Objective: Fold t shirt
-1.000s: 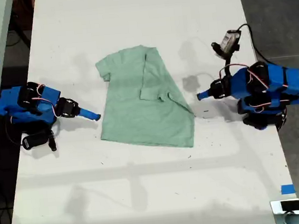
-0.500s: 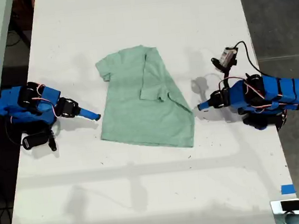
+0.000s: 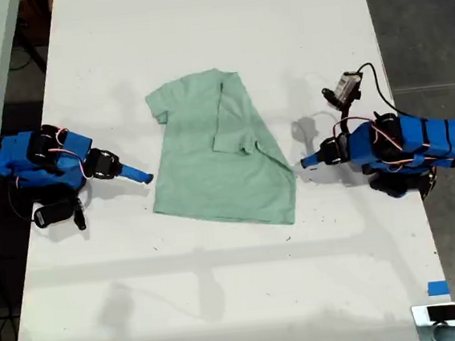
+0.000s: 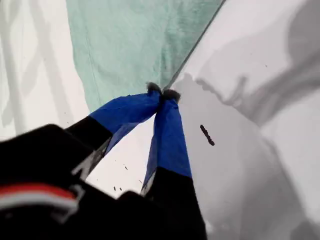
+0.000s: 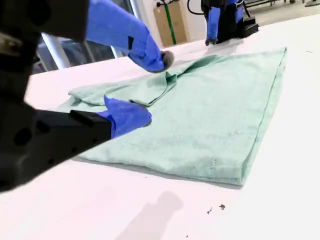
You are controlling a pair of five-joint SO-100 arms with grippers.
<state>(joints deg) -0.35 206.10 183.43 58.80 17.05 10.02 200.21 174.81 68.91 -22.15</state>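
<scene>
T shirt [image 3: 210, 160] lay flat on the white table [image 3: 198, 28], about mid-table, between the two blue arms. Neck end was on the far side and the hem on the near side. Its side at the exterior view's right was folded over onto the body, so a sleeve sat on top near the middle. The other sleeve stuck out at the far corner on the exterior view's left.

My first gripper [image 3: 306, 162] was at the exterior view's right, low over the table, jaws pressed together. In the first wrist view its tips [image 4: 162, 94] met right at the edge of the shirt [image 4: 135, 45]. Could not tell if they touched cloth; the exterior view showed a slight gap. A small dark mark [image 4: 207, 135] sat on the table beside that gripper.

My second gripper [image 3: 141, 175] was at the exterior view's left, just beside the shirt's edge on that side, jaws spread and holding nothing. In the second wrist view [image 5: 152, 89] one finger was low near the cloth [image 5: 215, 115] and the other was raised above it. The first arm [image 5: 220, 20] showed beyond the shirt.

Blue tape [image 3: 437, 288] was stuck on the table's near corner at the exterior view's right.
</scene>
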